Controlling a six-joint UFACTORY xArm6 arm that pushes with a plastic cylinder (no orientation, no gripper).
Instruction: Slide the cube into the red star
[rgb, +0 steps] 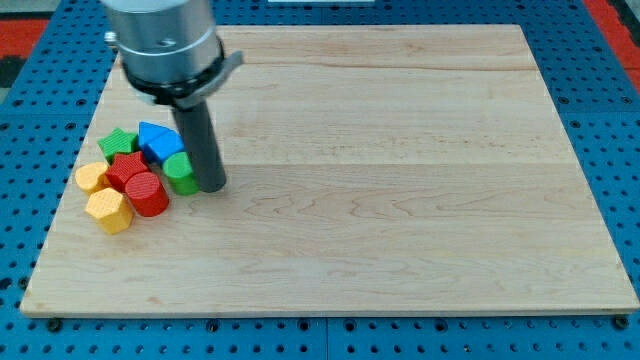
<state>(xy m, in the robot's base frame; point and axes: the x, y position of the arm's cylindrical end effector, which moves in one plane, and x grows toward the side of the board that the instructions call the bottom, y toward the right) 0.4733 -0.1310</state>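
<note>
Yellow block (109, 211) sits lowest; my tip (211, 186) touches the green cylinder (181, 173); no pincer shows.

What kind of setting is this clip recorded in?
Probably a robotics lab bench: a wooden board lies on a blue perforated surface, small coloured blocks like the red star cluster at the view's left, and my tip stands beside them.

The rod's tip (212, 186) rests on the table (400, 200), touching the right side of a green cylinder (180, 173). The cluster at the view's left includes a blue block (156, 138), green star (118, 144), red star (126, 166), red cylinder (147, 194) and two yellow blocks (108, 211).
</note>
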